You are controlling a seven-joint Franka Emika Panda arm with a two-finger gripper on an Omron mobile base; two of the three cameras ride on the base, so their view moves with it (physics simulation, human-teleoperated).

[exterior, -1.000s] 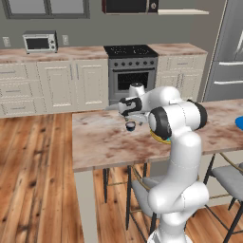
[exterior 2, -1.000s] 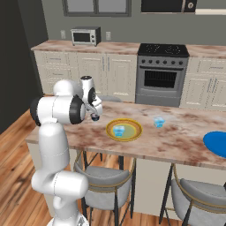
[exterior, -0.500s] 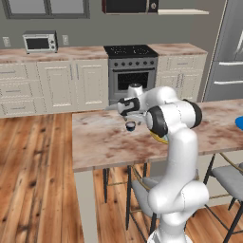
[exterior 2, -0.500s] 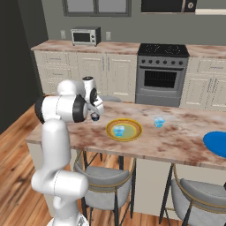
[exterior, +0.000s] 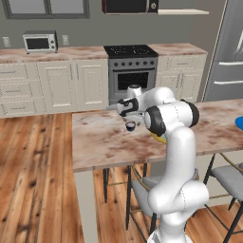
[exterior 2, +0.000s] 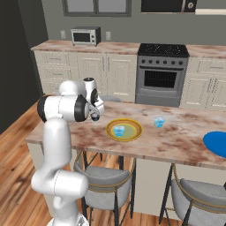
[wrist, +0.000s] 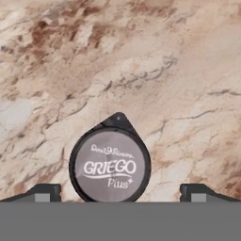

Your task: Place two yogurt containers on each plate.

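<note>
Gripper [wrist: 120, 195], jaws spread, is moving down towards the dark cup [wrist: 110, 165]; no grasp yet, plates [exterior 2: 124, 129] waiting.

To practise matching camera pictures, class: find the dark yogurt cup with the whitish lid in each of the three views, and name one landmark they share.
Left base view: dark yogurt cup on the marble counter, just below the open hand, left of centre.
Right base view: cup under the hand, left of the yellow-rimmed plate.
Hand view: cup at bottom centre, between the fingertips.
Shared landmark: the marble counter.
</note>
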